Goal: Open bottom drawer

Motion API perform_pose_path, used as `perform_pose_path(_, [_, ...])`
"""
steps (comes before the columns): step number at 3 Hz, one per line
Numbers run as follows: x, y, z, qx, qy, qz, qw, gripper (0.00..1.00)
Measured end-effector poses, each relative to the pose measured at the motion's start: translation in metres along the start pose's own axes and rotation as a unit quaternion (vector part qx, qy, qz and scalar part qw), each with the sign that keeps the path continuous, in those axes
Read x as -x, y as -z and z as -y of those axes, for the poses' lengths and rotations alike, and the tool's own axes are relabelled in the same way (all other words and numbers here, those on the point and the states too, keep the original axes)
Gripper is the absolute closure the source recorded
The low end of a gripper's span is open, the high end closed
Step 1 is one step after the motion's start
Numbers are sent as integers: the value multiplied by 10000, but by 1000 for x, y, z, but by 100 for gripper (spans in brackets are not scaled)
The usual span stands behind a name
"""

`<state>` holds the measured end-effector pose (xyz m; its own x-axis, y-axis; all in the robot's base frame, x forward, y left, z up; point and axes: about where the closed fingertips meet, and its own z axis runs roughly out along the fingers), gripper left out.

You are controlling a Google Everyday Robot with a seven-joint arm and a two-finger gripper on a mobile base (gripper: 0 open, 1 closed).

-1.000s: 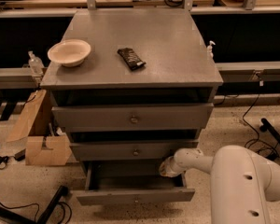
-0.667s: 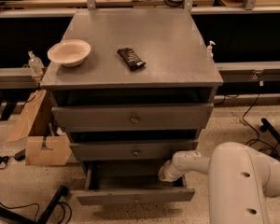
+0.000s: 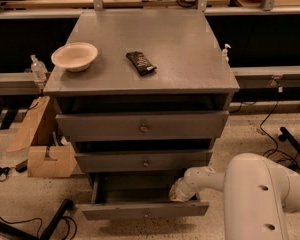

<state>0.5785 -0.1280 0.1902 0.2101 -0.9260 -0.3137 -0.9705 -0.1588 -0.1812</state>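
Note:
The bottom drawer (image 3: 142,210) is the lowest of three grey drawers in the cabinet. It stands pulled out, with its grey box open to view and a small knob at the middle of its slim front. My gripper (image 3: 176,193) reaches in from the white arm (image 3: 260,194) at the lower right. It sits inside the drawer's right end, just behind the front panel. The middle drawer (image 3: 145,160) and the top drawer (image 3: 142,126) are above it, each pushed further in.
A beige bowl (image 3: 74,56) and a dark snack bar (image 3: 141,63) lie on the cabinet top (image 3: 190,49). A cardboard box (image 3: 45,156) stands on the floor to the left. Cables and a black leg lie on the floor at both sides.
My gripper has shifted slightly left and down along the drawer's right end. The bottom drawer stays pulled out about as far as before.

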Motion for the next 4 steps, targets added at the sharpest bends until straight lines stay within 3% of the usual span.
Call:
perform_pose_path(1, [1,-1,-1,13,0,6,10000,28])
perform_pose_path(2, [1,-3,-3,28,0,13,10000,29])
perform_pose_path(4, [2,-5,-4,45,1,21,10000,76])
